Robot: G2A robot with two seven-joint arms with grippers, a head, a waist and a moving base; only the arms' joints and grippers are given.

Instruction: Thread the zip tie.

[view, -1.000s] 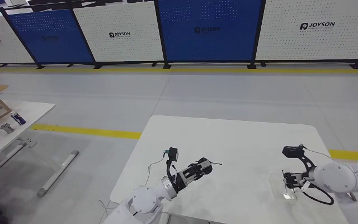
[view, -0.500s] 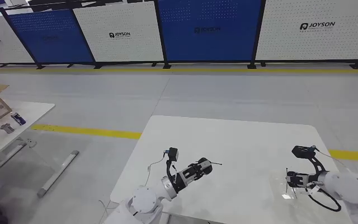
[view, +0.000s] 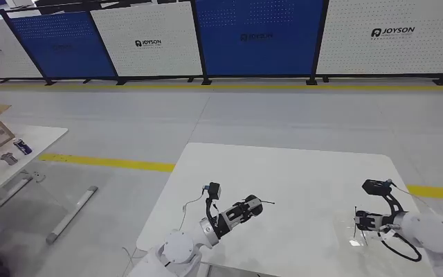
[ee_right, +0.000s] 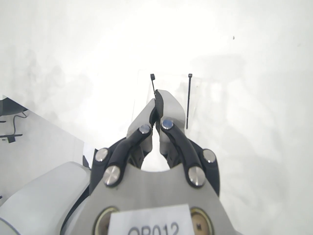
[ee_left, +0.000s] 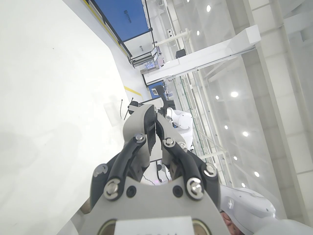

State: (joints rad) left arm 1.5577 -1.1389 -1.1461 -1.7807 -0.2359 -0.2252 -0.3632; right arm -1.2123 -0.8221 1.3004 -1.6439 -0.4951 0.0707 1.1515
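Two zip ties, black, thin.

Item one: held zip tie [ee_right: 153, 82], pinched in my right tool [ee_right: 156, 96]. The pads are pressed together on the strap and the locking head projects just past the tips. It sits at the lower right of the top view, over the clear tray [ee_right: 171, 89].

Item two: second zip tie [ee_right: 188, 99], straight, hanging at my right tool above that tray, just beside the first.

Left tool [ee_left: 154, 110]: pressed together, lower middle of the top view, above the tabletop [view: 291, 173]. A black strand [view: 267, 202] pokes from its tips, likely a third tie.

Handling, by my estimate: very light, springy, slick nylon, and the strap bends and twists readily. Grip near the head to steady the slot. Take the tail close to its tip, or it whips aside.
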